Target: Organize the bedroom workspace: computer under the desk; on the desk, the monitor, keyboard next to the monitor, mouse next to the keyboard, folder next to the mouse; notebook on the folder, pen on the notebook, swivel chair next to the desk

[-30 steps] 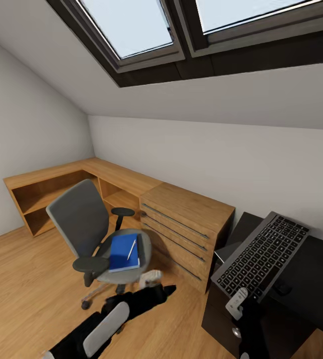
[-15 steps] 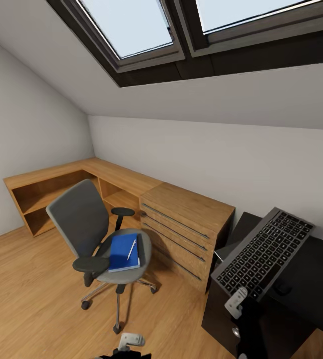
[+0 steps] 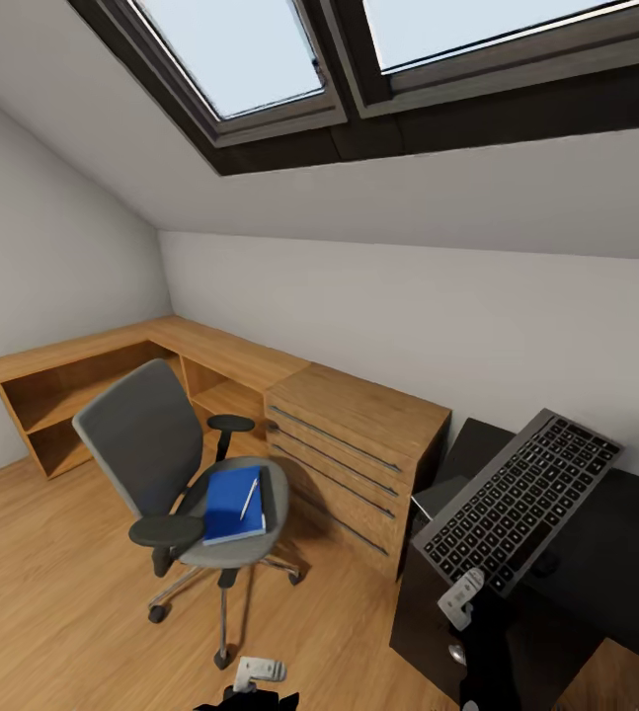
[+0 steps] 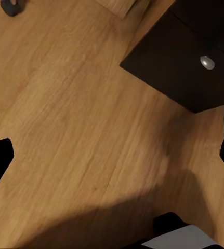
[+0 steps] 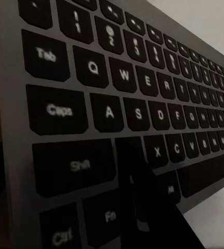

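My right gripper (image 3: 462, 598) is shut on the near end of the dark-grey keyboard (image 3: 517, 499), holding it tilted above the black desk (image 3: 615, 553). In the right wrist view the keyboard's keys (image 5: 117, 104) are close up, with one dark finger (image 5: 143, 207) lying across them. The grey swivel chair (image 3: 141, 444) stands on the floor left of the desk. On its seat lies the blue folder (image 3: 230, 506) with the white pen (image 3: 250, 497) on top. My left gripper (image 3: 258, 673) hangs low over the floor, open and holding nothing. The monitor, computer and mouse are out of view.
A light wooden drawer chest (image 3: 354, 449) stands between chair and desk, joined to a low wooden corner shelf (image 3: 82, 375) along the walls. The desk's dark drawer unit with a round knob (image 4: 207, 62) is near my left gripper. Skylights slope overhead.
My left arm has dropped from beside the chair down to the bottom edge of the head view. The camera has shifted a little. The keyboard stays held up.
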